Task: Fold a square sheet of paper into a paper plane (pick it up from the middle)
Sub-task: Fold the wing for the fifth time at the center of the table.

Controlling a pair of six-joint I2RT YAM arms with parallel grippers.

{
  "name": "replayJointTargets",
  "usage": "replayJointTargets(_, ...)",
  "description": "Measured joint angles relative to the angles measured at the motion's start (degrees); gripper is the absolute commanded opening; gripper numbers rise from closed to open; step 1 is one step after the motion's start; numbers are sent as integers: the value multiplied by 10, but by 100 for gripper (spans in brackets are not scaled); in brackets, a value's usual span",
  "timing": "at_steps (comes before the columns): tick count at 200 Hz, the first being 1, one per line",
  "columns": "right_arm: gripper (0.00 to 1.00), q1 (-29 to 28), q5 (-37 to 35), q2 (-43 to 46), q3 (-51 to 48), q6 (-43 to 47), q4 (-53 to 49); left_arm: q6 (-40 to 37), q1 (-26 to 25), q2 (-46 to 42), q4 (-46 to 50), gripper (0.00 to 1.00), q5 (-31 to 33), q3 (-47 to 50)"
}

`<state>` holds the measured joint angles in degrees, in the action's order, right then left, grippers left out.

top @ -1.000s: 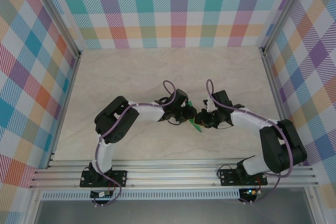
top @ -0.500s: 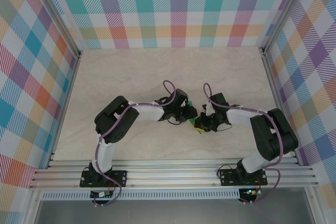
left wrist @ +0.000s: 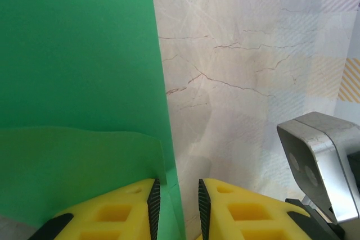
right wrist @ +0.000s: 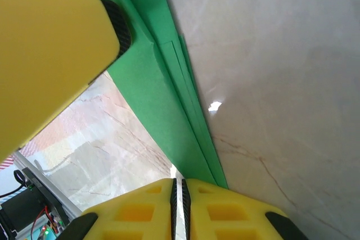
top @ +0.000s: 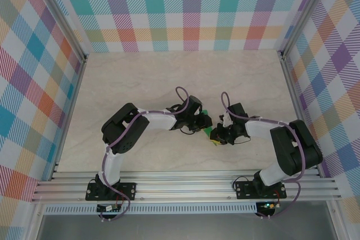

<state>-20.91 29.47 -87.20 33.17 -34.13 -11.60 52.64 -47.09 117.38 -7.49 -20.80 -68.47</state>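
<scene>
Smooth bright green paper sheet (left wrist: 79,71), creased into layered flaps, right pincer (right wrist: 180,186) clenched on it, grip of left pincer (left wrist: 178,192) indeterminate, marbled table (left wrist: 253,54).

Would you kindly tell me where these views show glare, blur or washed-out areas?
Right wrist view: a small glare spot on the table beside the green paper; the yellow finger at upper left is blurred. Left wrist view: the table washes pale toward the right, the paper edge crisp. Top external view: even light, only faint shadows.
</scene>
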Motion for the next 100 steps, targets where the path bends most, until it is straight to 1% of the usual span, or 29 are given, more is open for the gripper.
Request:
replayJointTargets(39,15,1,0,24,-21,-11,-5,0,0,0,1,28,-2,0)
replayJointTargets(100,16,1,-8,58,-39,-17,-45,0,0,3,1,27,-2,0)
